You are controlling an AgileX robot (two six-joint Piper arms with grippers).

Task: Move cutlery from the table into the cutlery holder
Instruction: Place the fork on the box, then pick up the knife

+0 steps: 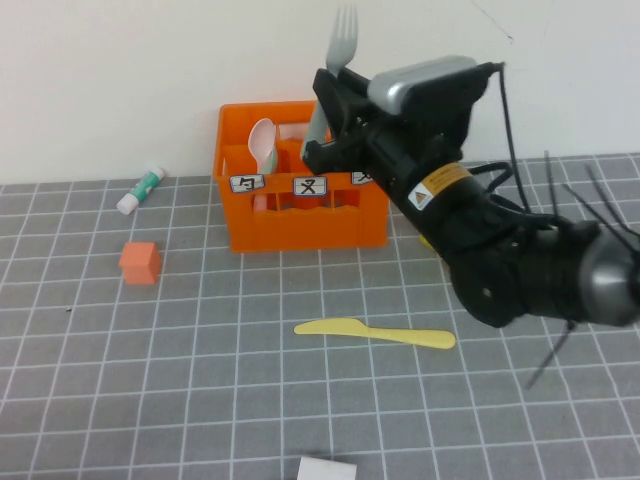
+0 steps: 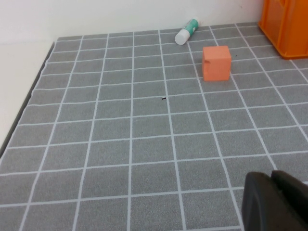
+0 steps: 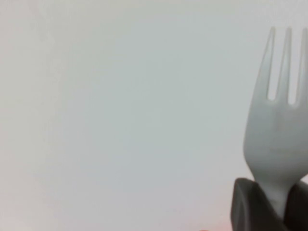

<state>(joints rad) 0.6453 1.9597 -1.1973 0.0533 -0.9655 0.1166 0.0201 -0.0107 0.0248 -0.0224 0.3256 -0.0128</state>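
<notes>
In the high view my right gripper [image 1: 326,112] is shut on the grey fork [image 1: 341,35], held upright with its tines up above the orange cutlery holder [image 1: 300,215]. The fork's lower end reaches down toward the holder's middle. The right wrist view shows the fork [image 3: 275,139] clamped in the right gripper [image 3: 275,204] against the pale wall. A pale yellow knife [image 1: 375,332] lies flat on the table [image 1: 200,380] in front of the holder. My left gripper [image 2: 275,199] is shut and empty, low over the table [image 2: 144,144].
A white spoon [image 1: 263,145] stands in the holder's left compartment. A small orange cube [image 1: 140,262] [image 2: 216,62] and a white-green tube [image 1: 140,190] [image 2: 186,31] lie left of the holder. A white object [image 1: 326,468] shows at the front edge.
</notes>
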